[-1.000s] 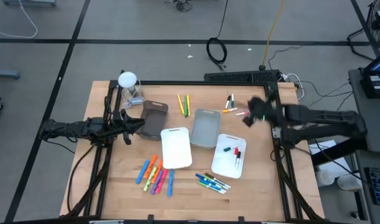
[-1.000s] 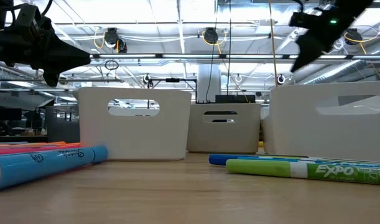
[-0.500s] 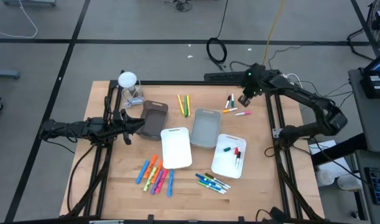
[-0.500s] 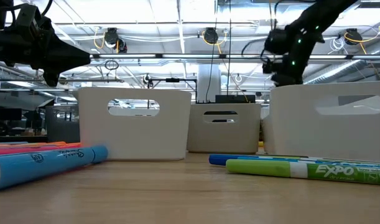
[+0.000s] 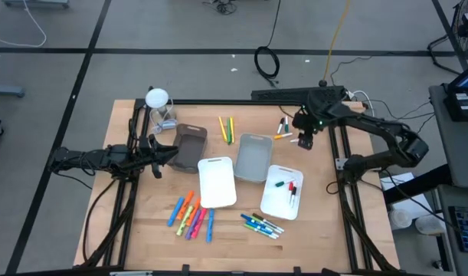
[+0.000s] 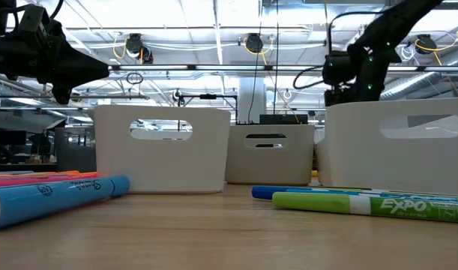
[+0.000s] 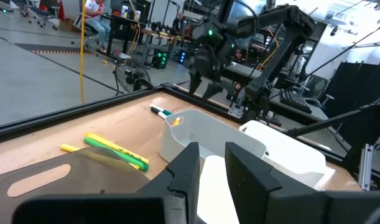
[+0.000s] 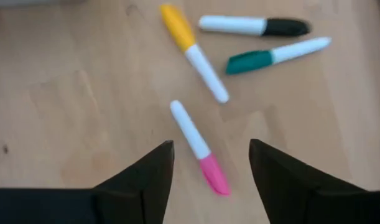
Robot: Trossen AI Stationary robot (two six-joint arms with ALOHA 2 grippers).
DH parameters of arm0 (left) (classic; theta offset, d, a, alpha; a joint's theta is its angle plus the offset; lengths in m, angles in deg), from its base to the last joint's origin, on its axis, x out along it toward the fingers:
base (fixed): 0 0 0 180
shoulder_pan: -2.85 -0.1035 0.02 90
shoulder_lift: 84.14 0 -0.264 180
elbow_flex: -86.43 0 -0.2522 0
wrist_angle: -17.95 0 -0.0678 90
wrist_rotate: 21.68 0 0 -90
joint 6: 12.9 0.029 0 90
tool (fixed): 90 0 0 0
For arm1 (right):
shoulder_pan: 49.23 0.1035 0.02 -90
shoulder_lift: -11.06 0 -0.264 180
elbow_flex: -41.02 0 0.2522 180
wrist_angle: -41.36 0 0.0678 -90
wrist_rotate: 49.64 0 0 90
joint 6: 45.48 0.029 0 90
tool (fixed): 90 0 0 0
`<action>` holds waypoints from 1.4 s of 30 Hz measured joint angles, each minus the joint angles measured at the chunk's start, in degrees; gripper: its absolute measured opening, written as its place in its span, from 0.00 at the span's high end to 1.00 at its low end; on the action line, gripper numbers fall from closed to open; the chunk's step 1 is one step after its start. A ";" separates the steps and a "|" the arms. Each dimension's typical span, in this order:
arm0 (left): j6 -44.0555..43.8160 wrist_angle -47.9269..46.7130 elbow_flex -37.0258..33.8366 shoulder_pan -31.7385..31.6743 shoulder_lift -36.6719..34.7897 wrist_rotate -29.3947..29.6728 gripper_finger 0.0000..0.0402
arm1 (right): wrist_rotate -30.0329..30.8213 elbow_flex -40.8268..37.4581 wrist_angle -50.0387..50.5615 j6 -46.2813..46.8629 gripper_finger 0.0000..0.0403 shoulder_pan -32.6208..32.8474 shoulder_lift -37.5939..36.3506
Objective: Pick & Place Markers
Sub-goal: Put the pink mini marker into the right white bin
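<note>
— Pink-capped marker [image 8: 199, 151] lies on the wooden table [image 5: 234, 238], right under the right gripper [image 8: 211, 163]; do you see it?
— Yes. The right gripper's fingers stand apart, one on each side of that marker, above it and holding nothing.
— What lies around it?
— Three more markers just beyond: a yellow-capped one [image 8: 193, 51], a black-capped one [image 8: 254, 25] and a green-capped one [image 8: 277, 55]. From above, that little group sits at the far right part of the table, just beside the grey tray [image 5: 253, 157].
— And the other markers?
— A fan of orange, pink and blue ones [image 5: 191, 214] near the front edge, a blue and green bunch [image 5: 262, 225] by the round-cornered white tray [image 5: 283, 192], some inside that tray, and yellow and green ones [image 5: 227, 128] at the back.
— The left gripper [image 5: 171, 154]?
— It hangs at the left side, by the brown tray [image 5: 190, 146]. Its fingers [image 7: 185, 169] show a narrow gap with nothing between them.
</note>
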 joint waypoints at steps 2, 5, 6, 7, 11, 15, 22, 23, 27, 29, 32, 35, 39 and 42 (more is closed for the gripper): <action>0.01 0.00 -0.01 0.01 0.00 0.00 0.80 | 0.12 -2.76 -4.53 -0.01 0.50 0.94 0.22; 0.01 0.01 -0.01 0.00 0.00 -0.01 0.80 | 1.55 -6.29 -10.77 -0.14 0.52 1.85 0.18; 0.01 -0.01 -0.01 0.00 0.02 -0.02 0.80 | 1.93 -7.20 -12.01 -0.68 0.52 1.95 0.20; 0.01 0.01 -0.01 0.02 0.02 0.00 0.80 | 2.55 -8.09 -12.79 -1.50 0.52 2.04 0.18; 0.00 0.01 -0.01 0.01 0.02 0.00 0.80 | 4.09 -10.60 -13.53 -3.17 0.53 2.04 0.18; 0.01 0.01 0.00 0.00 0.00 0.00 0.80 | 4.52 -12.06 -13.87 -3.14 0.54 2.04 0.18; 0.00 0.01 0.00 0.00 0.01 0.00 0.80 | 4.32 -13.48 -14.99 -2.70 0.57 2.04 3.62; 0.01 0.00 -0.01 0.01 0.02 -0.02 0.80 | 4.18 -13.48 -14.88 -2.19 0.58 2.04 4.19; 0.01 0.01 0.01 0.00 0.02 0.00 0.80 | 4.10 -12.58 -15.18 -1.17 0.66 2.06 4.69; 0.00 -0.01 0.00 0.01 0.01 0.00 0.80 | 4.05 -12.11 -14.82 0.06 0.71 2.05 4.39; 0.01 -0.01 0.00 0.01 0.01 -0.01 0.80 | 3.60 -11.89 -14.43 1.46 0.83 2.06 4.20; 0.01 -0.01 -0.01 0.00 0.01 0.00 0.80 | 3.81 -11.89 -14.63 1.97 0.94 2.08 4.20; -0.01 0.01 -0.01 0.00 0.00 0.00 0.80 | 6.48 -11.20 -14.37 4.63 0.94 2.08 4.26; 0.00 -0.01 -0.01 0.01 0.02 0.00 0.80 | 9.54 -8.33 -10.73 5.99 0.94 2.44 4.02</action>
